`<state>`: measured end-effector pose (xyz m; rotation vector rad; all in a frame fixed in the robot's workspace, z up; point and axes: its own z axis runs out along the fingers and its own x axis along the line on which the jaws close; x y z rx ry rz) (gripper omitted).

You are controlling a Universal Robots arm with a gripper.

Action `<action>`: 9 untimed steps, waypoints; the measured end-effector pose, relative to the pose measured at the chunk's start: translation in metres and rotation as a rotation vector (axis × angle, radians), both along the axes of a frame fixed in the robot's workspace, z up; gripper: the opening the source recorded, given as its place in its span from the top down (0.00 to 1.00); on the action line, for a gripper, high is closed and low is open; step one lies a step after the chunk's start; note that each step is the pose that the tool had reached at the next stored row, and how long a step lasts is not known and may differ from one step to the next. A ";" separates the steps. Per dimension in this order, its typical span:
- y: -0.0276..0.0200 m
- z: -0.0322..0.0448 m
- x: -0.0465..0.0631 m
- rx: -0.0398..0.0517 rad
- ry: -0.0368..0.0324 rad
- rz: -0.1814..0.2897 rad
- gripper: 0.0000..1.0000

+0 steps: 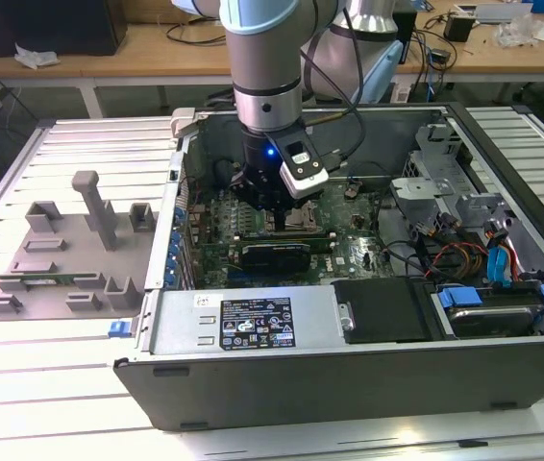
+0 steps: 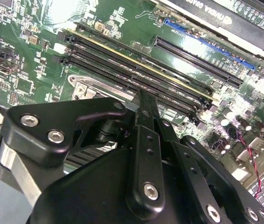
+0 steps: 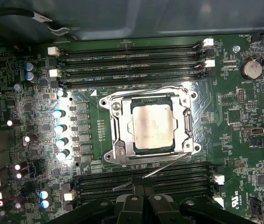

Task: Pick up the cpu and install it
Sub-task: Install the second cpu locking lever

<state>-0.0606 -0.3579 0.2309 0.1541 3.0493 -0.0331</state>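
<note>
**Silver cpu sits in its socket; hand above it**

Silver-topped and square, your cpu [image 3: 152,124] lies inside the metal socket frame [image 3: 114,140] on the green motherboard [image 3: 244,140], flat and square to the frame as far as the first wrist view shows. The picking and placing part of the job looks done. Whether the chip is fully seated and locked you cannot tell: a thin wire lever [image 3: 162,169] runs slantwise just beside the frame's edge, and it seems not to be tucked down, so judge the clamping as still open.

Your hand [image 1: 280,223] hangs inside the open computer case [image 1: 253,384], over the middle of the board and near the socket. Its black fingers [image 3: 143,193] stand close together with nothing seen between them, so take it as closed and empty. In the second wrist view the fingers [image 2: 147,112] point down towards the memory slots [image 2: 136,70].

On the bench [image 1: 51,384], well apart from the case, the grey fixture tray [image 1: 65,254] stands at the exterior view's left.

As for writing: a white label with black print sits on the case's metal cover [image 1: 255,323], and small white lettering marks the board, but none of it reads clearly enough to quote.
</note>
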 end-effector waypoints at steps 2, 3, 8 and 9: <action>0.0000 -0.0001 0.000 0.0001 0.0000 0.000 0.89; 0.0000 -0.0002 0.000 0.0001 0.0000 0.000 0.89; 0.0000 -0.0043 0.000 0.0029 0.0000 0.000 0.89; 0.0000 -0.0051 0.000 0.0034 0.0000 0.000 0.89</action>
